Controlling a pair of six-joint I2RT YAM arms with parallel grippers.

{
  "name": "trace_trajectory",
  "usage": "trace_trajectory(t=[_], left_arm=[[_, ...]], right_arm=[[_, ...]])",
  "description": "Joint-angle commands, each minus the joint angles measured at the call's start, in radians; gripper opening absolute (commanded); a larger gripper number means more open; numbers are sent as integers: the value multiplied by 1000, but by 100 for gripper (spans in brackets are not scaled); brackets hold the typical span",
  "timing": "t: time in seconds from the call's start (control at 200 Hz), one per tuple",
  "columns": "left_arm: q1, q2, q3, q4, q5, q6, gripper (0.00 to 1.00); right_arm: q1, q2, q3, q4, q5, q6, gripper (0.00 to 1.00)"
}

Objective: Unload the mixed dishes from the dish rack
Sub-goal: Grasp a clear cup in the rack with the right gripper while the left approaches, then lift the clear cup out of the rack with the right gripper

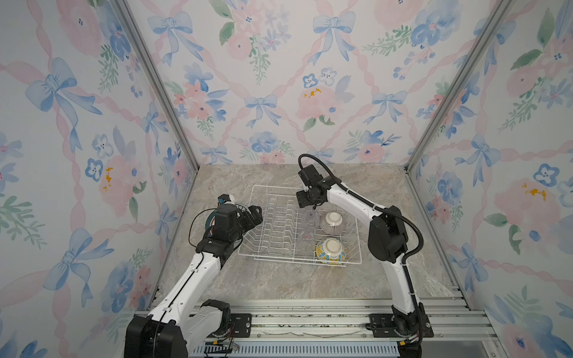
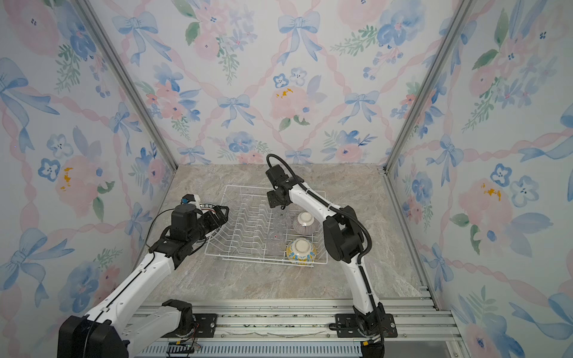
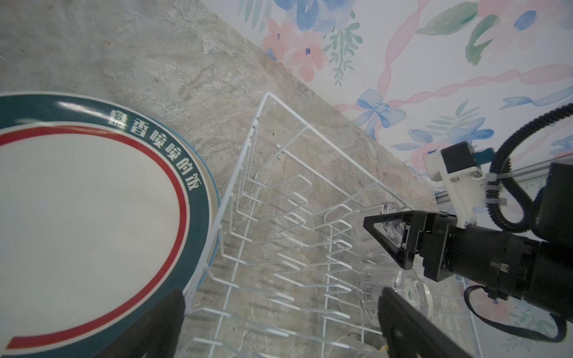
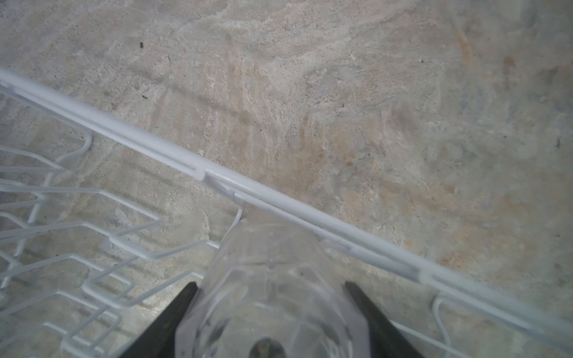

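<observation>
Dish rack (image 1: 279,223) with glasses (image 1: 311,216), two bowls (image 1: 332,222)

The dish rack (image 1: 280,227), a white wire basket with flared sides, sits about the middle of the counter, its rows of upright prongs bare. Along its right side two bowls rest upside down, foot rings up: the purple-striped bowl (image 1: 332,223) toward the counter's far edge, the yellow-blue patterned bowl (image 1: 330,251) in the rack's near right corner. Just left of them clear glasses sit in a line, a far glass (image 1: 311,216) and a near glass (image 1: 306,240); their pose is hard to read. The green-and-red rimmed plate (image 3: 93,217) lies flat, face up, toward the counter's left edge, just beside the rack, on a second plate (image 3: 210,189) whose blue edge shows
</observation>
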Motion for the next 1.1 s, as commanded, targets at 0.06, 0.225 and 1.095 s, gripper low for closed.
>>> trace_trajectory(t=[0.06,0.225,1.095], left_arm=[[-9,6,3,27,-17,-9,98],[-13,14,-3,39,-9,-16,98],[-15,23,-34,234,150,-36,98]], right_arm=[[12,17,35,-32,13,-7,64],[12,3,33,-34,7,-7,58],[-61,-294,-183,148,-246,148,48]])
